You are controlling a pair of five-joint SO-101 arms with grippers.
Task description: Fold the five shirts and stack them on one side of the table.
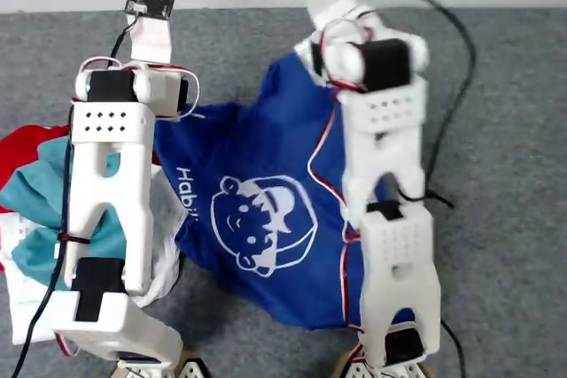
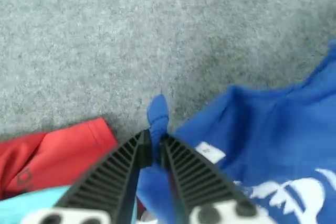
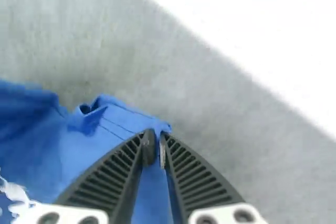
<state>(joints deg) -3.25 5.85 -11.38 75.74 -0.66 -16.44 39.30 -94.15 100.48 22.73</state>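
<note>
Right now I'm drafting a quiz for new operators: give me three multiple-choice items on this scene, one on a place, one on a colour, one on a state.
1. In the high view, next to the blue shirt, the pile of other shirts lies: A to its right; B to its left; C on top of it.
2. The print on the blue shirt is: A yellow; B black; C white.
3. The left gripper is: A shut on the blue shirt; B open above it; C shut on nothing.
Answers: B, the pile sits at the left edge; C, the cartoon face is white; A, it pinches a blue fold.
</note>
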